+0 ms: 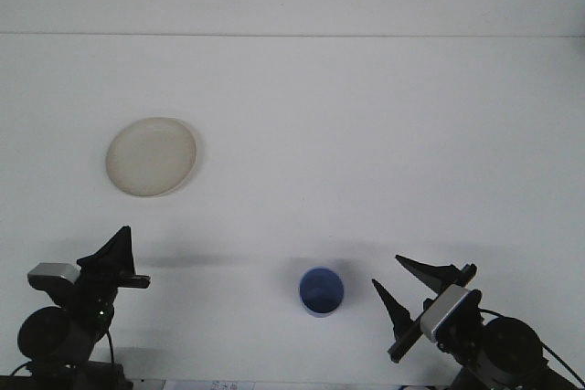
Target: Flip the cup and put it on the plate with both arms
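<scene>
A blue cup (pixel 321 291) stands upright on the white table near the front edge, its mouth facing up and nothing touching it. The pale round plate (pixel 151 156) lies flat at the left, well behind the cup. My right gripper (pixel 399 282) hovers well above the table to the right of the cup, a short gap away, open and empty, with its dark fingers (pixel 419 268) spread and pointing left. My left gripper (pixel 114 260) is at the front left corner, in front of the plate and far from the cup, holding nothing.
The white table (pixel 366 134) runs back to a plain wall. Both arm bases and their cables occupy the front corners.
</scene>
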